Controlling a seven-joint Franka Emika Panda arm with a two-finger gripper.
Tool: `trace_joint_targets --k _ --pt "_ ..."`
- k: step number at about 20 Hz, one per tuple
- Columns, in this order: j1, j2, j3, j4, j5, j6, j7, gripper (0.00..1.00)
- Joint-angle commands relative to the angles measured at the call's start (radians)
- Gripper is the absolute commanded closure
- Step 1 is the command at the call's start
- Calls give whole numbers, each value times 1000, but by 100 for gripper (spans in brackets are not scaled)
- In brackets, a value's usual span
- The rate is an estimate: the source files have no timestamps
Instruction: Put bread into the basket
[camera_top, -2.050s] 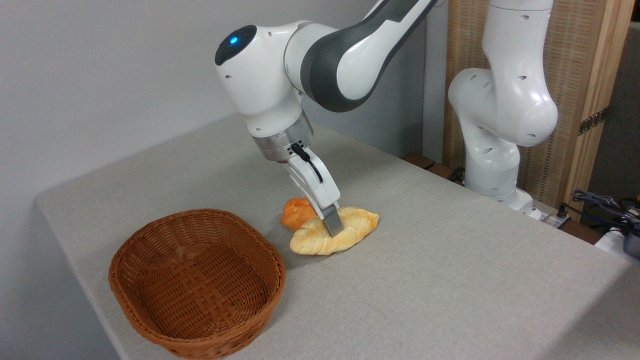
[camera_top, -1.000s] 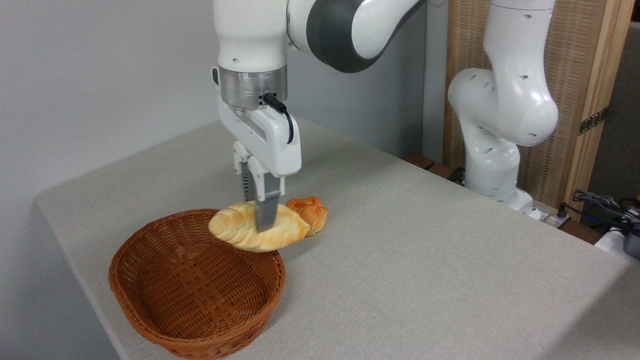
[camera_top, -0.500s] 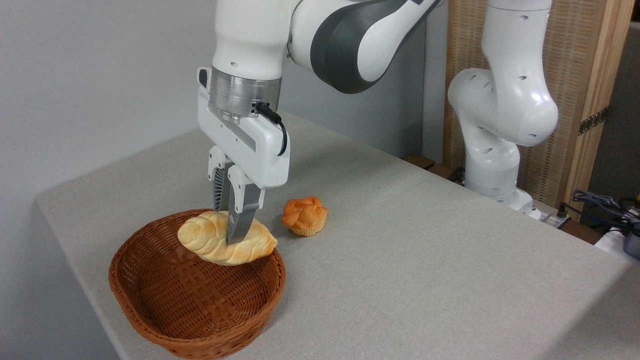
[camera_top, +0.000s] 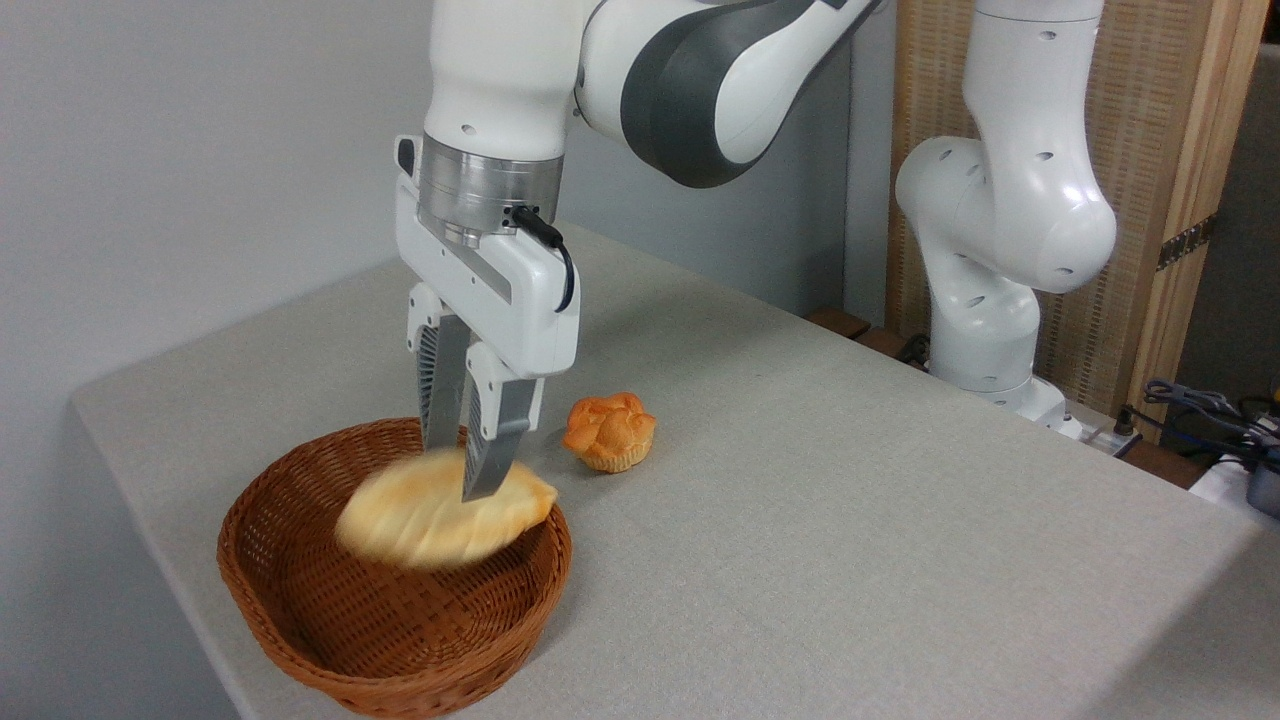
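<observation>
A: How far along would you say this is?

B: Nearly done, by my reading; the bread (camera_top: 440, 520) is above the hollow of the basket (camera_top: 300, 640), smeared with blur, which I take to mean it is dropping; it has not come to rest on the woven bottom as far as I can see, so the last bit, the loaf lying settled inside, is not yet shown.

A: And the pincer (camera_top: 460, 455)?

B: It hangs over the far side of the basket, pointing down; the two fingers stand apart with a gap between them, and they seem to grip nothing; the nearer fingertip overlaps the top of the loaf in this view, but whether it touches I cannot tell because of the blur.

A: So where is the loaf relative to it?

B: Just below the fingertips and slightly to the left and nearer the camera; its right end reaches toward the basket's right rim, so I would watch whether it lands fully inside or catches on that rim.

A: Anything else on the desk (camera_top: 850, 520)?

B: A small orange bun (camera_top: 608, 430) stands to the right of the basket, apart from it; it is not the task's thing.
</observation>
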Motion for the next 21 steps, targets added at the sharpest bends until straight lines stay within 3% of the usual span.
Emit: trace_joint_targets --k 1,5,8,15,21 --pt "-5 3 9 10 -15 12 1 0" --pt "-5 -4 11 10 -15 6 -3 0" --pt "-5 -10 12 11 -12 -13 -63 0" --pt "-3 -29 21 79 52 -327 -108 0" --pt "-5 -26 44 108 52 -352 -103 0"
